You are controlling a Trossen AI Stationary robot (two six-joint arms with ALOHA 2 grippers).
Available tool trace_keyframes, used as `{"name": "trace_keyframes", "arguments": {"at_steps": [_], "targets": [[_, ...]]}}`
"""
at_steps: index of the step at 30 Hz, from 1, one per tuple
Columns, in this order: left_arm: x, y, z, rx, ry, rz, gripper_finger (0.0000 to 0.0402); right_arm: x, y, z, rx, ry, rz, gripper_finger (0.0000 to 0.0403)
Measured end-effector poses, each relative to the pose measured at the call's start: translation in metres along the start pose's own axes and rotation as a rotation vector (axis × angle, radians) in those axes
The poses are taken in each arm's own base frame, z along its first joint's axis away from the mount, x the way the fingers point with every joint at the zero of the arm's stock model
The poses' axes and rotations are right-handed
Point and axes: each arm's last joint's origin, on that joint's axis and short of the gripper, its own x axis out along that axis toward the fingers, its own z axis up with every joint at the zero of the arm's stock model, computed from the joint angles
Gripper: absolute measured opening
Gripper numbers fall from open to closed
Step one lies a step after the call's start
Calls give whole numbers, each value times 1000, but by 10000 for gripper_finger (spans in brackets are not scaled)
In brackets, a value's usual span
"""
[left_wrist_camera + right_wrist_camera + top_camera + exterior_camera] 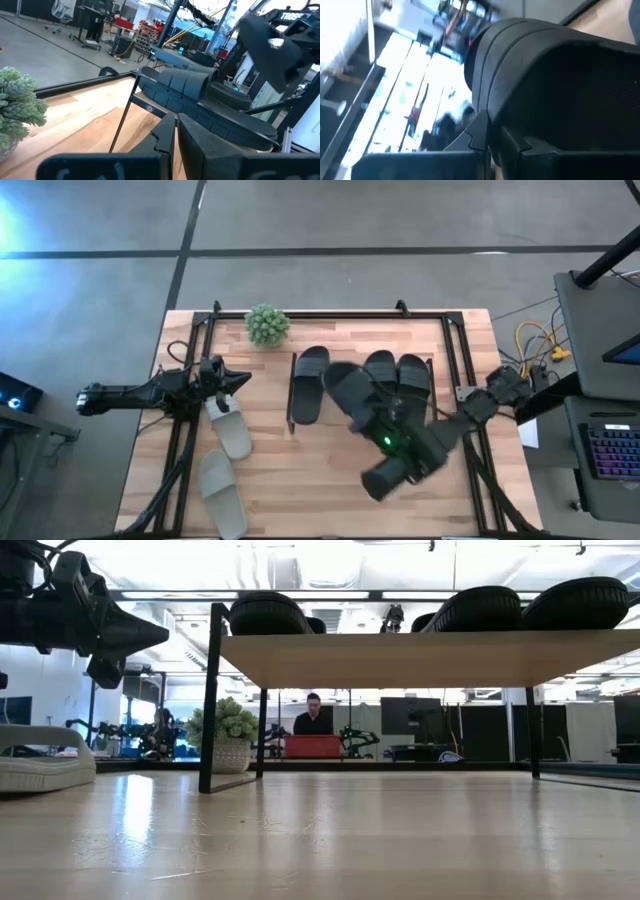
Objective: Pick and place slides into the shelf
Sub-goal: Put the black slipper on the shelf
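Three black slides [310, 385] [380, 368] [413, 375] lie on the shelf [400, 660], a pale board on thin dark legs. A fourth black slide [347, 392] hangs tilted above the shelf between them, with my right gripper [378, 420] shut on it; it fills the right wrist view [555, 75]. Two pale slides [230, 430] [222, 492] rest sole-down on the table at the left. My left gripper [238, 380] waits shut over the table's left side, pointing level. My right gripper holds the black slide by its edge [492, 112] beside the broad strap [520, 45], pinched between the two fingers [515, 140]. They come at it from the table's near right side, slanting slightly down. The slide is lifted clear and tilted above the shelf.
A small potted plant [266, 325] stands at the table's far left by the shelf. A black rail frame [330, 313] runs round the table. Bare wood lies along the near edge [300, 500]. Beyond the table a person sits behind a red screen [312, 745].
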Motion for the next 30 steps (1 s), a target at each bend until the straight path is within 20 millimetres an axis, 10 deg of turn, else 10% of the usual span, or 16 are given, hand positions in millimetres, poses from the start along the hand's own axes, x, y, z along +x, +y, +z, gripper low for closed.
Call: {"name": "trace_keyframes", "arguments": {"at_steps": [6, 17, 30], "targets": [[0, 0, 0, 0, 0, 0, 6, 35, 3, 3, 67, -151, 38, 17], [0, 0, 0, 0, 0, 0, 6, 40, 4, -5, 125, -263, 131, 17], [0, 0, 0, 0, 0, -1, 6, 51, 4, -61, 372, -248, 181, 18]]}}
